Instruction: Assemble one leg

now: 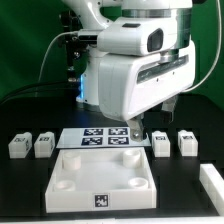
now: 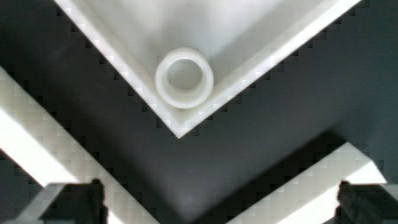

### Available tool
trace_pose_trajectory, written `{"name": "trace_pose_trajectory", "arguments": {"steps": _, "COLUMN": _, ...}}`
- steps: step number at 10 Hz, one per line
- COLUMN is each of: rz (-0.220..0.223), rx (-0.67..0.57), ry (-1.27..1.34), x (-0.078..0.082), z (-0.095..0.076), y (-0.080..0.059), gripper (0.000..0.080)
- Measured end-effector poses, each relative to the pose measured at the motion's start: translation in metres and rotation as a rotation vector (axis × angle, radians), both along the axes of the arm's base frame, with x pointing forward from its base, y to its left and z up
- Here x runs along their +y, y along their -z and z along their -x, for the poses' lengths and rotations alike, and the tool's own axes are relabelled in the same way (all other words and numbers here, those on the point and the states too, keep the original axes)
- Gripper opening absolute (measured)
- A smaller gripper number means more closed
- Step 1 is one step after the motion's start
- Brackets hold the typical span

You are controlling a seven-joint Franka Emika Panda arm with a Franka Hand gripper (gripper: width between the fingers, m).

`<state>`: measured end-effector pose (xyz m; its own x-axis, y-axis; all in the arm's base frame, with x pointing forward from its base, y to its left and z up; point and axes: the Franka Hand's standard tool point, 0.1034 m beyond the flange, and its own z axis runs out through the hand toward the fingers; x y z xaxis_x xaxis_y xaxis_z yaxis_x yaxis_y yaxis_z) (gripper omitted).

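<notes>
Found the white panel [image 1: 103, 175] by the table's [image 1: 30, 190] near edge, rimmed like a tray, a round socket [image 2: 185, 80] in its corner. Saw the pincer [image 2: 217, 205] spread wide just off that corner, gripping nothing. Noted small white tagged blocks: one leg [image 1: 44, 145] toward one side edge, another leg [image 1: 161, 144] toward the opposite, dark table showing between.

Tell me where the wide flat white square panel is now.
The white square panel lies front and centre in the exterior view, just in front of the thin white marker board.
</notes>
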<state>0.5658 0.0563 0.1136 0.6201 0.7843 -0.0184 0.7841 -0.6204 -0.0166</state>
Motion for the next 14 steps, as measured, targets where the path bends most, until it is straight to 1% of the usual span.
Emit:
{"name": "trace_pose_trajectory", "arguments": {"steps": 8, "rz": 0.000, "rx": 0.000, "ry": 0.000, "x": 0.000, "z": 0.000, "y": 0.000, "gripper": 0.0650}}
{"name": "trace_pose_trajectory", "arguments": {"steps": 9, "rz": -0.001, "rx": -0.004, "ry": -0.030, "x": 0.000, "z": 0.002, "y": 0.000, "gripper": 0.0650}}
{"name": "trace_pose_trajectory", "arguments": {"steps": 10, "rz": 0.000, "rx": -0.014, "ry": -0.071, "x": -0.002, "z": 0.015, "y": -0.001, "gripper": 0.0650}}
{"name": "trace_pose_trajectory", "arguments": {"steps": 11, "rz": -0.001, "rx": -0.020, "ry": -0.261, "x": -0.009, "z": 0.034, "y": 0.003, "gripper": 0.0650}}
{"name": "trace_pose_trajectory", "arguments": {"steps": 13, "rz": -0.008, "rx": -0.024, "ry": -0.546, "x": -0.036, "z": 0.082, "y": 0.025, "gripper": 0.0650}}
{"name": "trace_pose_trajectory", "arguments": {"steps": 14, "rz": -0.012, "rx": -0.028, "ry": -0.667, "x": -0.048, "z": 0.101, "y": 0.037, "gripper": 0.0650}}
